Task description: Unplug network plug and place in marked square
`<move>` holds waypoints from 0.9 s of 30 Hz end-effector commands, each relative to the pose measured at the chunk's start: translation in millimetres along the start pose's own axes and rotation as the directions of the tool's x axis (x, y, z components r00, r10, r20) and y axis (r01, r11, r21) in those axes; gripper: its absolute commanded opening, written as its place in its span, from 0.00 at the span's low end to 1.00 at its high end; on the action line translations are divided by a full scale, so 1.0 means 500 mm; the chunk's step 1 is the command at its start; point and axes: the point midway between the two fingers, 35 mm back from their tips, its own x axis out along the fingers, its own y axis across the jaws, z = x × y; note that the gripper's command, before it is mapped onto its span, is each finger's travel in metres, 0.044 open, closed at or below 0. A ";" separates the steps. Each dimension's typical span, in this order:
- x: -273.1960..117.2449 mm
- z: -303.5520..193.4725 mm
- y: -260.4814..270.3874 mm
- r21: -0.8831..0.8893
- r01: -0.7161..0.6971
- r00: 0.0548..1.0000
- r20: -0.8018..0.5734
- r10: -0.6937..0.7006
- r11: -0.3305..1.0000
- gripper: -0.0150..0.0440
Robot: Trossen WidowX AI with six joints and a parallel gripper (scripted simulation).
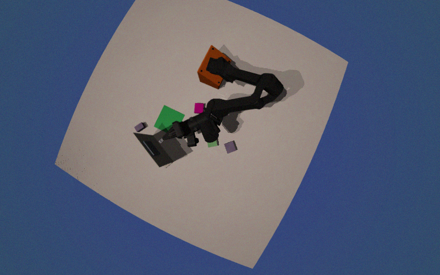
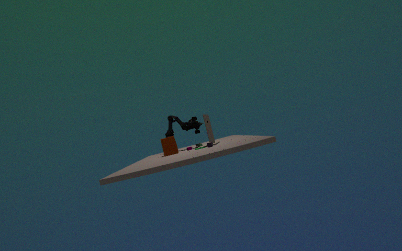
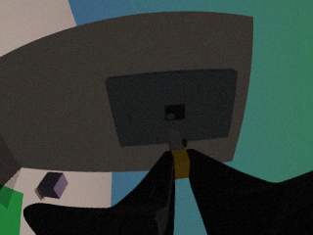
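Note:
My gripper is shut on the network plug. The plug sticks out ahead of the fingertips, with a yellow-brown part between them in the wrist view. The plug is out of the socket, and a gap shows between it and the panel. The dark square socket opening is bare on the dark plate of the upright panel. The green marked square lies on the table, below and beside the gripper.
A magenta block lies beside the forearm. A pale green block and a mauve block lie below the arm's far side. Another mauve block lies between the green square and the panel's end. The orange base carries the arm.

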 end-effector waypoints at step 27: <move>-0.030 -0.007 -0.002 0.004 0.005 1.000 -0.003 -0.005 1.000 0.25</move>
